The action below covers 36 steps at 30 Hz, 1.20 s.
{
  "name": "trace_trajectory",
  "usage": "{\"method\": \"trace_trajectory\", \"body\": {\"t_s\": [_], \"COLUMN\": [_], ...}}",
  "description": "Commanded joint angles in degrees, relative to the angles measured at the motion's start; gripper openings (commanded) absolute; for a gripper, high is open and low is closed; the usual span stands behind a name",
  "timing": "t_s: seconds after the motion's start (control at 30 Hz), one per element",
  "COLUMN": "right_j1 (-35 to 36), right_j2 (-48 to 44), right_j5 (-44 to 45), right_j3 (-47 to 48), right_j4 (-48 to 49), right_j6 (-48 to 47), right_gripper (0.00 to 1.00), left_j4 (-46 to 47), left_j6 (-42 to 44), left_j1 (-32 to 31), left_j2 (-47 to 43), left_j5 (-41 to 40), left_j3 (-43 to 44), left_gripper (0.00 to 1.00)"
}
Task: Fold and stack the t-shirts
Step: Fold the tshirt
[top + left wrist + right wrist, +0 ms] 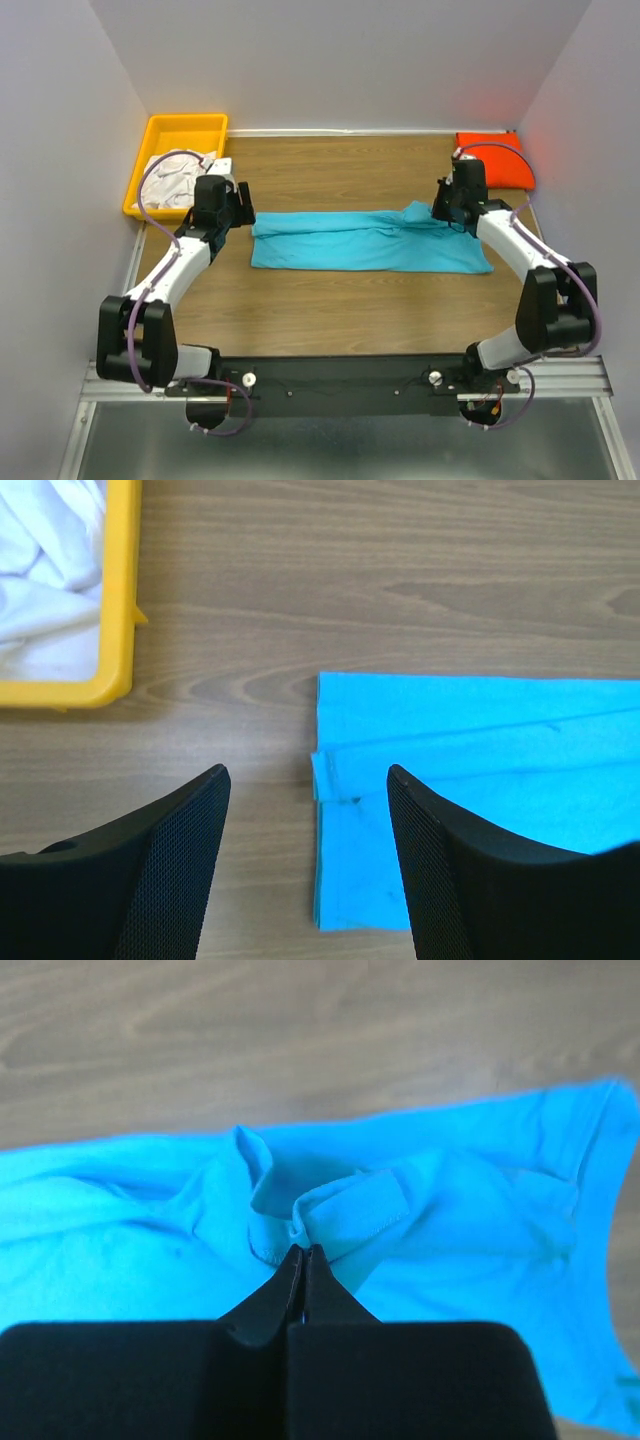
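**Right claw nips the blue shirt's end**

The right claw point(302, 1253) is pressed together on a small pucker of the blue shirt point(370, 245), near its right end. The left claw point(305, 780) hangs spread over the opposite end's edge, gripping nothing. The shirt lies as a long band running left to right between the arms, so each arm has one end nearest. An orange shirt point(495, 160) sits far right; white shirts point(175, 180) fill the yellow bin point(185, 122) far left.
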Motion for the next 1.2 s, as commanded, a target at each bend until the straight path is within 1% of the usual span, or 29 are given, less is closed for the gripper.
{"method": "trace_trajectory", "body": {"t_s": [0.0, 0.07, 0.13, 0.23, 0.27, 0.3, 0.33, 0.4, 0.43, 0.47, 0.53, 0.57, 0.63, 0.73, 0.8, 0.83, 0.9, 0.93, 1.03, 1.07, 1.1, 1.13, 1.17], "right_j1": [0.3, 0.2, 0.2, 0.2, 0.2, 0.2, 0.2, 0.2, 0.2, 0.2, 0.2, 0.2, 0.2, 0.2, 0.3, 0.2, 0.5, 1.6, 4.4, 6.1, 7.0, 7.9, 9.8], "right_j2": [-7.9, -11.4, -15.1, -17.5, -18.4, -18.9, -19.4, -19.6, -19.6, -19.5, -19.5, -19.5, -19.1, -17.9, -15.7, -12.2, -8.6, -5.0, 0.7, 2.8, 7.7, 9.7, 14.0], "right_j5": [-1.2, -0.9, -0.6, -1.6, -1.9, -2.0, -2.6, -2.9, -3.2, -3.2, -3.2, -3.1, -2.9, -2.4, -6.9, -12.6, -17.7, -21.5, -25.5, -27.9, -28.5, -28.7, -29.5], "right_j3": [-8.8, -11.5, -14.8, -18.7, -19.6, -20.4, -22.1, -23.4, -23.9, -23.9, -23.4, -22.7, -19.8, -15.1, -11.3, -9.9, -7.0, -4.6, -0.3, 3.0, 4.9, 6.6, 10.0], "right_j4": [-3.3, -4.2, -5.2, -6.1, -6.6, -6.8, -7.3, -7.6, -8.1, -8.5, -9.0, -9.4, -10.1, -10.3, -9.9, -8.8, -7.8, -5.7, -3.4, -3.0, -2.8, -2.6, -2.2], "right_j6": [6.1, 7.2, 8.4, 10.1, 10.5, 11.0, 11.4, 12.0, 12.3, 12.3, 11.6, 11.3, 9.8, 8.0, 5.2, 3.9, 1.6, 0.9, -1.8, -2.5, -3.2, -3.9, -4.4], "right_gripper": [0.01, 0.01, 0.01, 0.01, 0.05, 0.05, 0.08, 0.15, 0.26, 0.32, 0.41, 0.48, 0.54, 0.56, 0.57, 0.57, 0.56, 0.56, 0.57, 0.61, 0.63, 0.65, 0.67], "left_j4": [2.1, 2.5, 2.5, 2.6, 2.6, 2.6, 2.5, 2.5, 2.6, 2.5, 2.4, 2.2, 1.9, 1.8, 1.7, 1.4, 0.8, 0.6, 0.1, 0.1, -0.2, -0.4, -0.7], "left_j6": [0.4, 0.2, -0.3, -0.6, -0.6, -0.6, -0.8, -0.7, -0.8, -0.7, -0.6, -0.5, -0.4, -0.3, -0.1, -0.1, -0.1, -0.1, 0.1, 0.3, 0.4, 0.5, 0.6], "left_j1": [-0.5, -0.7, -1.2, -2.2, -2.6, -2.7, -3.2, -3.6, -3.9, -4.1, -4.3, -4.4, -4.7, -5.1, -5.4, -5.4, -5.5, -5.6, -5.6, -5.6, -5.6, -5.7, -5.6], "left_j2": [2.1, 3.5, 4.6, 6.7, 7.7, 8.0, 8.7, 9.4, 10.0, 10.2, 10.9, 11.3, 11.9, 12.6, 13.4, 13.7, 14.6, 14.7, 14.3, 13.9, 13.1, 12.7, 11.7], "left_j5": [1.4, 1.5, 3.4, 4.0, 4.4, 4.6, 5.1, 5.2, 5.2, 5.2, 5.4, 5.4, 5.5, 5.5, 5.7, 5.7, 6.0, 6.0, 5.7, 5.3, 4.8, 4.5, 4.2], "left_j3": [2.7, 2.9, 3.6, 4.4, 4.7, 5.2, 5.5, 5.8, 6.3, 6.5, 7.2, 7.5, 8.1, 8.7, 9.5, 9.9, 10.9, 11.2, 11.3, 11.1, 10.9, 10.7, 10.4], "left_gripper": [0.72, 0.72, 0.72, 0.72, 0.71, 0.71, 0.71, 0.72, 0.71, 0.71, 0.71, 0.72, 0.71, 0.71, 0.71, 0.71, 0.71, 0.71, 0.71, 0.72, 0.71, 0.71, 0.71]}}
